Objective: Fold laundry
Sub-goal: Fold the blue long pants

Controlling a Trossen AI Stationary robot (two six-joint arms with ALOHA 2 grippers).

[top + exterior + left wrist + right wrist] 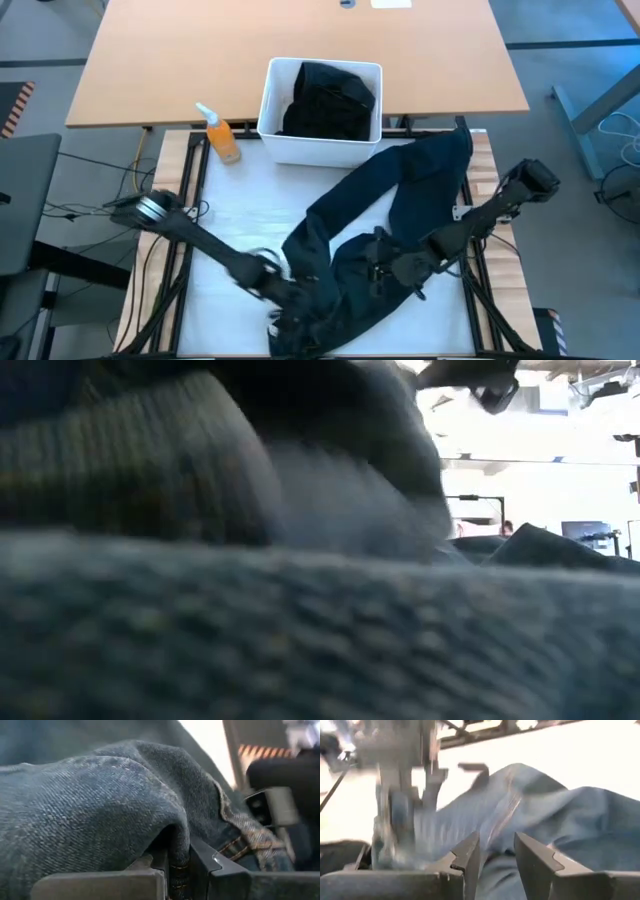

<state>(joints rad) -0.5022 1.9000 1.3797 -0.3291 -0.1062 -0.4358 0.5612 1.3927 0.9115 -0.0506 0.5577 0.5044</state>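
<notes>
The dark navy denim trousers [400, 190] lie crumpled on the white table [240, 200], running from the near middle to the far right corner. My left gripper [290, 295] is at their near end and is shut on a fold of them [177, 865]. My right gripper [385, 268] is a little to the right of it, over the middle of the trousers, and is open. The denim [300, 630] fills the low view. Black clothing [325, 100] lies in the white bin [270, 110]. No green shirt shows. My left gripper pinches a folded edge of the trousers with a stitched seam [178, 872] between its two fingers. The denim bulges up over the fingers in several layers. The rest of the trousers lies on the table. My right gripper holds nothing between its two fingertips, which stand apart at the denim. It comes from the table's right side, slanting down. The cloth beyond the fingers lies slack on the table.
The white bin stands at the table's far edge in the middle, with an orange spray bottle [222, 138] on its left. A tan desk [300, 30] lies beyond the table. The table's left half is bare white surface.
</notes>
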